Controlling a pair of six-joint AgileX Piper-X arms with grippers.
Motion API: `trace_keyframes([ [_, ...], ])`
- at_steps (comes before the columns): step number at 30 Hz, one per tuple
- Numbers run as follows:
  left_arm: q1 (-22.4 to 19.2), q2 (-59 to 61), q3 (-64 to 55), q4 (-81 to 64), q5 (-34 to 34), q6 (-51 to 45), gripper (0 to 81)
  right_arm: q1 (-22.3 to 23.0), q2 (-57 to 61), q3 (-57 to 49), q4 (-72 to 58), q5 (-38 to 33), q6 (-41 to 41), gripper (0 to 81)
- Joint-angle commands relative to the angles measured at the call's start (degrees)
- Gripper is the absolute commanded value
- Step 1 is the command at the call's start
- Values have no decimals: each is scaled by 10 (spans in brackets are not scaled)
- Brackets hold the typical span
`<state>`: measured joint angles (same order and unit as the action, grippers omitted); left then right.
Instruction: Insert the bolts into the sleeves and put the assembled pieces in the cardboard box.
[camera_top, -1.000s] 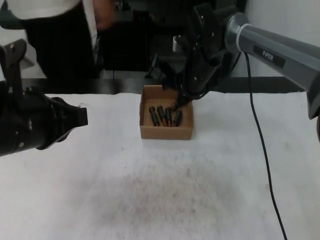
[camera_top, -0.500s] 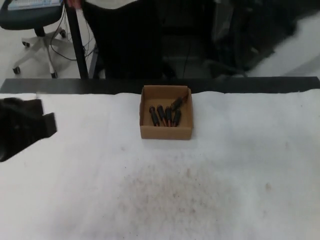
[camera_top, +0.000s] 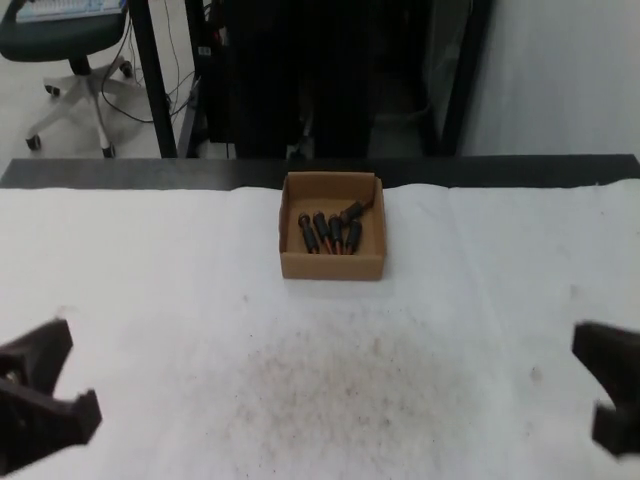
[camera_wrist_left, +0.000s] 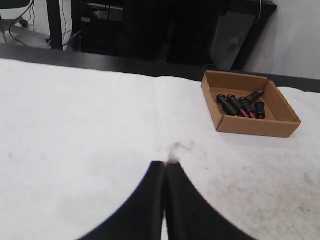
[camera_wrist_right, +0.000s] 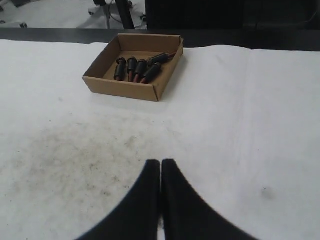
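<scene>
Status: cardboard box (camera_top: 332, 264) sits mid-bench (camera_top: 150, 270) toward the far edge, on the white cover (camera_top: 480, 260). Five assembled pieces (camera_top: 330, 232) are inside it: four lie side by side on the box floor, and the fifth is slanted across the far right corner. Black heads, red-orange showing along the bodies. At the near left of the bench, left hand (camera_wrist_left: 164, 166) is clenched, fingers pressed together with nothing between them, well apart from the box. At the near right, right hand (camera_wrist_right: 160, 163) is the same: clenched, empty, well apart from the box. A grey smudged patch (camera_top: 340, 385) marks the cover on the near side of the box, between the two hands.
</scene>
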<state>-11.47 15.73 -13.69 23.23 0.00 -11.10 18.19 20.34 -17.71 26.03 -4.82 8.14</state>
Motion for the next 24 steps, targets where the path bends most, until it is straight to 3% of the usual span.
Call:
trace_keyframes([
  [1,0,-5,15,-27,-8,6,3,-2,-33,20,-13,4,4,8],
  [24,0,-5,46,-29,-8,4,3,-2,-62,55,-10,20,12,8],
])
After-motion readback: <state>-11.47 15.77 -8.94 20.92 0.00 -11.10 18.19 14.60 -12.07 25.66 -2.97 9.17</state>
